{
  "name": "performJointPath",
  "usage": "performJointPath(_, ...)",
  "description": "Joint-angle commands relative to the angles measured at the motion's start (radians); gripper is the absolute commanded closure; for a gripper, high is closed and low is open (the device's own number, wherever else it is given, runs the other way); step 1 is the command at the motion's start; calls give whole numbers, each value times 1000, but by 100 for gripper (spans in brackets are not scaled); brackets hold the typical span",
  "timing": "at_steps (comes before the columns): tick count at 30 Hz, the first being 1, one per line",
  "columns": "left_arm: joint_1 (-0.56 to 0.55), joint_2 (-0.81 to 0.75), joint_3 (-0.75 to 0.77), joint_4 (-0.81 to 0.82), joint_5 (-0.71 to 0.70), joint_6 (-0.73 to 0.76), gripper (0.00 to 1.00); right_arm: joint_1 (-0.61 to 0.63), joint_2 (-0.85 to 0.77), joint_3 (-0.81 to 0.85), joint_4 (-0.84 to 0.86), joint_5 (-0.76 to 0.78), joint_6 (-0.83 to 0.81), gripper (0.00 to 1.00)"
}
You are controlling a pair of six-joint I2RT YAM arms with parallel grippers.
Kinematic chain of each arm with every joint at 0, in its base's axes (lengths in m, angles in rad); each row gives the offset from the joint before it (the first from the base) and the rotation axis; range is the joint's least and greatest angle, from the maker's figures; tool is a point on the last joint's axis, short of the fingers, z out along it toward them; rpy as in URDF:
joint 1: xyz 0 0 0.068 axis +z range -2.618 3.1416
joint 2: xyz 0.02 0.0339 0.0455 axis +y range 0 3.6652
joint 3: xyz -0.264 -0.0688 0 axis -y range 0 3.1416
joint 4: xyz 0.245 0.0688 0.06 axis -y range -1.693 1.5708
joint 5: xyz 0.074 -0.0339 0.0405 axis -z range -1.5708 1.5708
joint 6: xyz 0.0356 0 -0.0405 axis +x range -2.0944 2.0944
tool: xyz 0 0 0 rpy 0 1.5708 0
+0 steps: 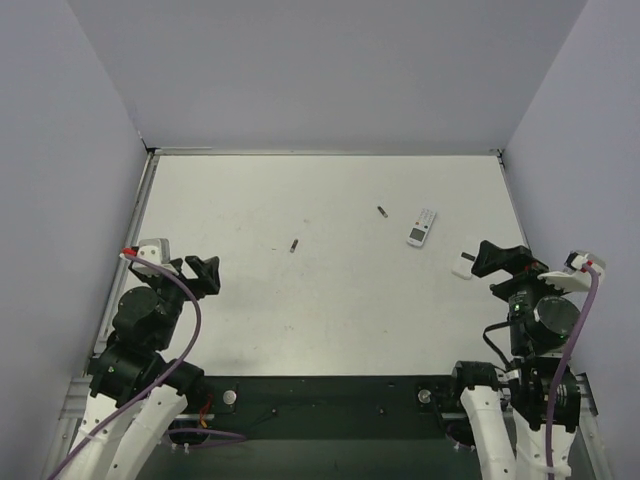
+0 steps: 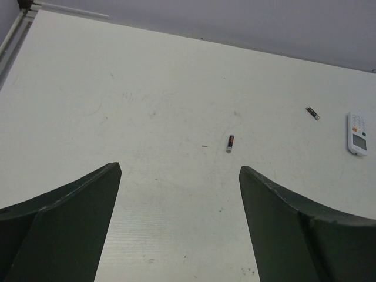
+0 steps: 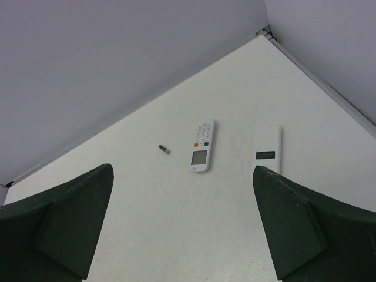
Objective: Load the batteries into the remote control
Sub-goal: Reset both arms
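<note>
Remote control [image 3: 269, 150]: slim white plastic slab, face up, small dark display showing, lying on the matte white worktop [image 2: 147, 76] near the right end effector [image 3: 182, 170]. Probably light, rigid and slick; best gripped across the long edges. No red batteries in view. Nearby: white-faced remote [image 3: 201, 147], two dark cells [image 2: 230, 143]. Right and left end effector [image 2: 180, 167] both gape, empty.

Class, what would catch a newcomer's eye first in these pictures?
The left gripper and right gripper gape open at the near corners. On the pale table lie a white-faced remote right of centre, two tiny dark cylinders well apart, and a white slab by the right gripper.
</note>
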Motion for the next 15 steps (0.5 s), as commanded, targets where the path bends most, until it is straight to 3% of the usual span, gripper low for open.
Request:
performJointPath(1, 7, -15, 76, 65, -48, 53, 7, 113, -47, 63, -33, 165, -131, 0)
performJointPath(11, 17, -105, 8, 128, -154, 81, 6, 331, -206, -89, -38, 421, -280, 0)
performJointPath(15, 60, -125, -27, 169, -127, 71, 6, 375, -243, -124, -35, 459, -288, 0)
